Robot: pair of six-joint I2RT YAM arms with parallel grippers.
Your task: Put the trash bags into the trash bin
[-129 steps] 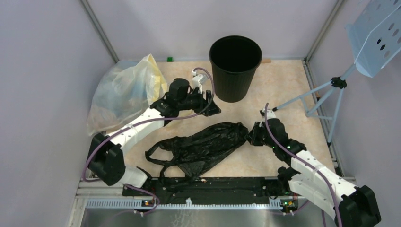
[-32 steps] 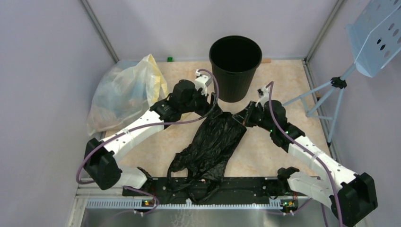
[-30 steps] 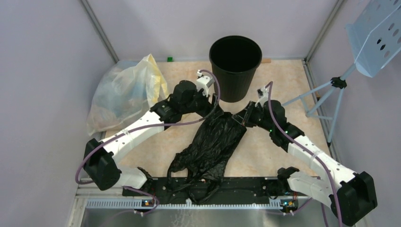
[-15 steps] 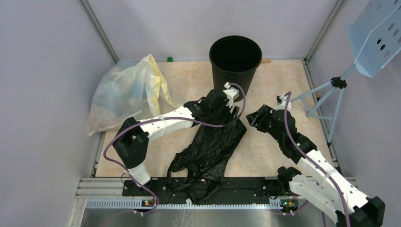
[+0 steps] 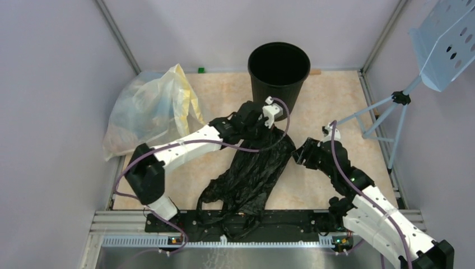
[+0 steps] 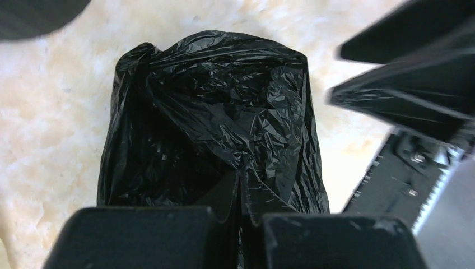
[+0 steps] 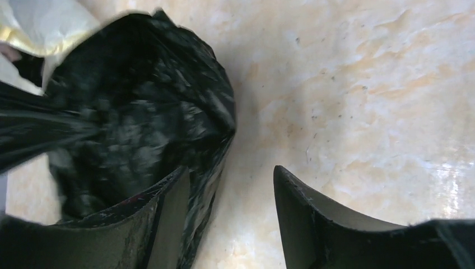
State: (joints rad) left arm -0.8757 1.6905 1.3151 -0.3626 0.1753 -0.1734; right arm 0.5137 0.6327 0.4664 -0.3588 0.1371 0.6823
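The trash bin (image 5: 278, 61), round, black and ribbed, stands upright at the back of the table. The black trash bag (image 5: 252, 174) lies stretched from just below the bin toward the front rail. My left gripper (image 5: 268, 130) is shut on the bag's upper end; in the left wrist view a fold of the crinkly bag (image 6: 213, 123) is pinched between the closed fingers of the left gripper (image 6: 241, 193). My right gripper (image 5: 299, 154) is open beside the bag's right edge. In the right wrist view the bag (image 7: 140, 129) brushes the left finger of the right gripper (image 7: 229, 188); nothing is gripped.
A big pale-yellow bag (image 5: 148, 109) with stuff inside sits at the back left. A tripod (image 5: 386, 109) with a light-blue perforated panel (image 5: 445, 45) stands at the right. A black rail (image 5: 297, 218) runs along the front edge, and the bag's handles lie over it.
My left arm swung right onto the bag's upper end and shut on it. My right gripper let go of the bag, opened and drew back toward the near right.
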